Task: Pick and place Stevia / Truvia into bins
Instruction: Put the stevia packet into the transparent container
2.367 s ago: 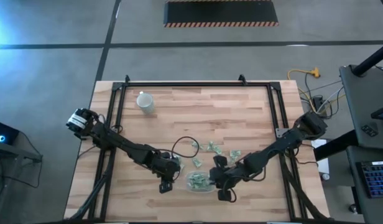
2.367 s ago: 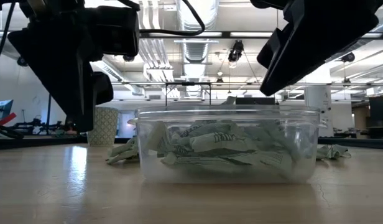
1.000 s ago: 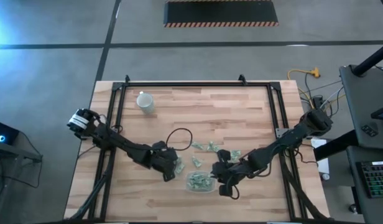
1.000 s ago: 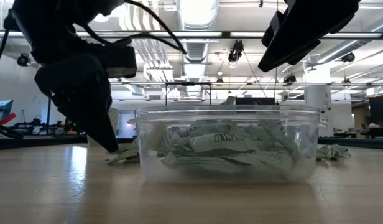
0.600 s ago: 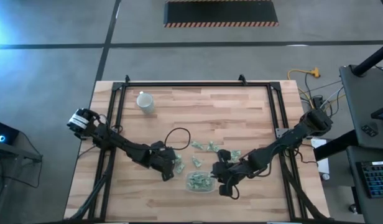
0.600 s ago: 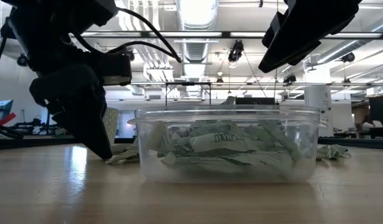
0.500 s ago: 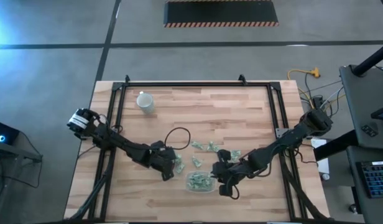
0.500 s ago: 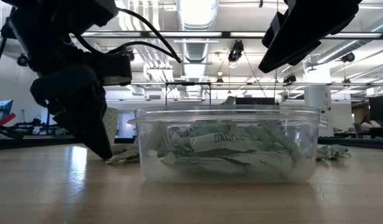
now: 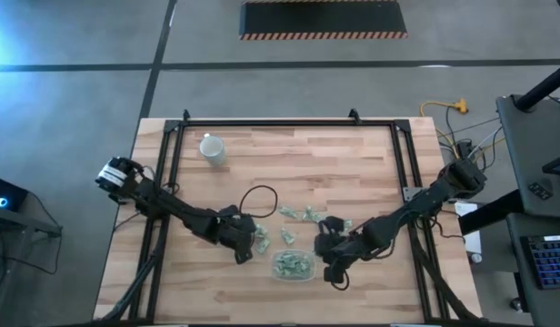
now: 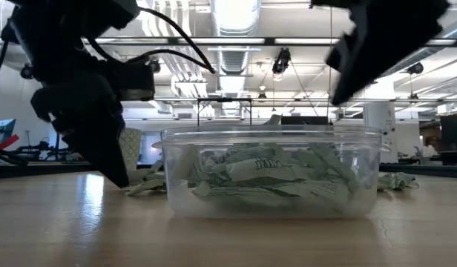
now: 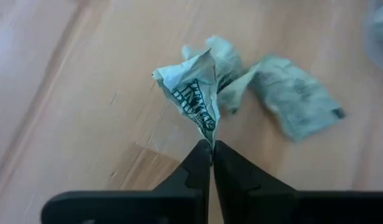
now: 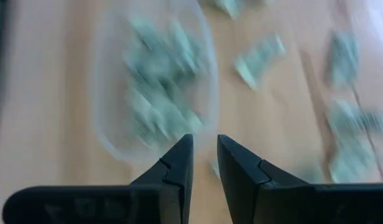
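Currently left gripper [image 11: 212,149] pinches a crumpled sachet [image 11: 194,93] left of the bin [image 9: 293,264]; right gripper [image 12: 204,149] hovers slightly parted, empty, beside it.

- White paper cup [image 9: 212,149], upright, upper left of desk in high view; low view shows it [image 10: 129,148] at left, partly hidden.
- Wood desk [image 9: 344,163], pale butcher-block planks, black frame rail round the edges.
- Black cable loop [image 9: 260,199] in the air off left arm, centre of high view.
- Hazard-striped black mat [image 9: 323,18] on grey concrete floor, top centre.
- Yellow plug + cables [image 9: 457,107], upper right, off the desk.
- Keyboard [image 9: 545,259] on side bench, lower right.
- Low view bkgd: ceiling ducts [image 10: 236,30], strip lights, open workshop.
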